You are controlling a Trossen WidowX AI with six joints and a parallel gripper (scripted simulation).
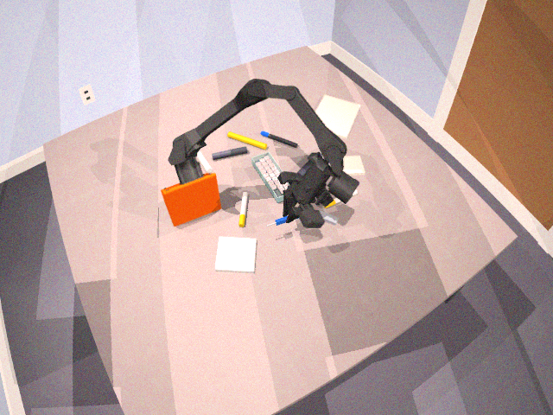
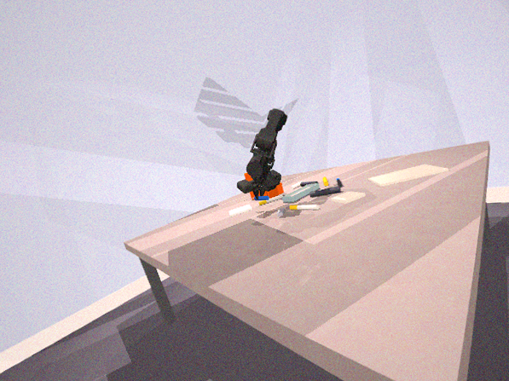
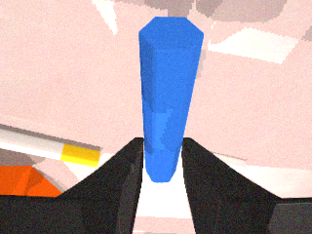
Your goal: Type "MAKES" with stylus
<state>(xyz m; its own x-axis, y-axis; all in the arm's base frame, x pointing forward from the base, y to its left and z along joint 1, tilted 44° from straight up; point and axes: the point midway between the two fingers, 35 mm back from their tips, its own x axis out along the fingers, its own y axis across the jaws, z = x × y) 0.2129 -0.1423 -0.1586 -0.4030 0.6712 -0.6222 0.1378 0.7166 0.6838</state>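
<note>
The stylus [image 1: 281,220] [image 2: 261,198] [image 3: 171,78] has a blue six-sided body, and a thin pale tip shows at its left end in the top view. My gripper [image 1: 289,218] [image 3: 162,145] is shut on the stylus, one finger on each side near one end of the blue body. The stylus is tilted and held above the desk, with its shadow apart from it. The keyboard [image 1: 269,172] [image 2: 301,192] is teal with pale keys. It lies behind and left of the gripper in the top view, its near right part partly covered by the gripper. Key letters are unreadable.
A white marker with a yellow end [image 1: 244,208] [image 3: 80,155] lies left of the gripper. A white pad [image 1: 236,254] lies in front. An orange block [image 1: 192,199] stands by the arm's base. A dark pen [image 1: 229,153], yellow marker [image 1: 246,140] and blue-capped pen [image 1: 282,139] lie behind the keyboard.
</note>
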